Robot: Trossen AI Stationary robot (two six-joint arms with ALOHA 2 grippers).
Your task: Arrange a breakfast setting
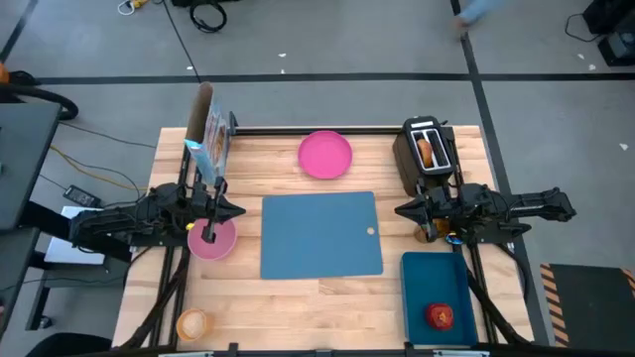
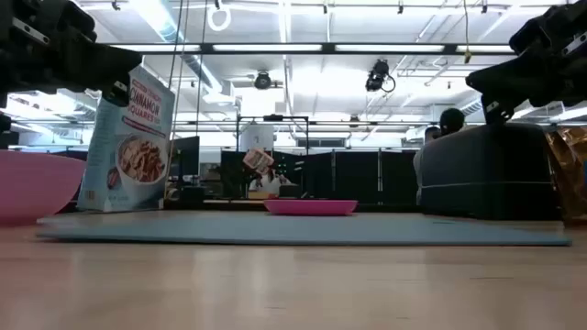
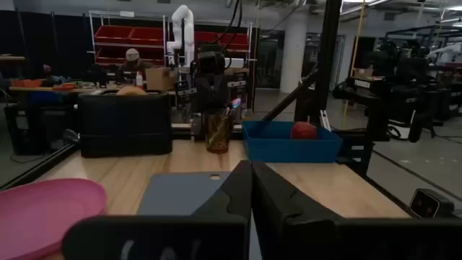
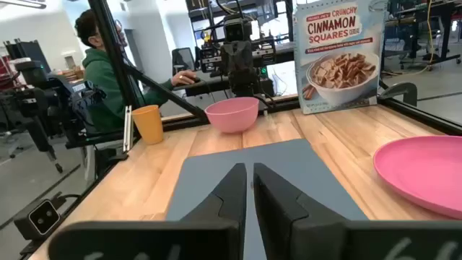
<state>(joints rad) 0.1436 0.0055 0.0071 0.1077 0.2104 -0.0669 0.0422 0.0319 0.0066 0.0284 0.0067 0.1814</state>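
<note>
Wooden table (image 1: 298, 297) under mat (image 1: 319, 235), plate (image 1: 325, 156), bowl (image 1: 212, 239), cup (image 1: 192, 323), toaster (image 1: 427, 151), tray (image 1: 435, 290) (apple (image 1: 440, 315) inside), cereal box (image 1: 210, 142).

You see the blue mat (image 1: 319, 235) flat mid-table, pink plate (image 1: 325, 156) beyond it, pink bowl (image 1: 212, 238) left, apple (image 1: 440, 315) in the tray.

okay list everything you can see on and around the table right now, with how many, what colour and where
mat: one, blue, table centre.
plate: one, pink, past the mat at the far edge.
bowl: one, pink, left of the mat, under the left gripper.
cup: one, amber, near-left corner.
apple: one, red, in the tray.
tray: one, dark blue, near-right.
toaster: one, black, far-right, something browned in a slot.
cereal box: one, blue-white, far-left.
person: one, green top, seated left of the table.
left gripper: jaws shut, over the bowl.
right gripper: jaws shut, beside the mat's right edge.
</note>
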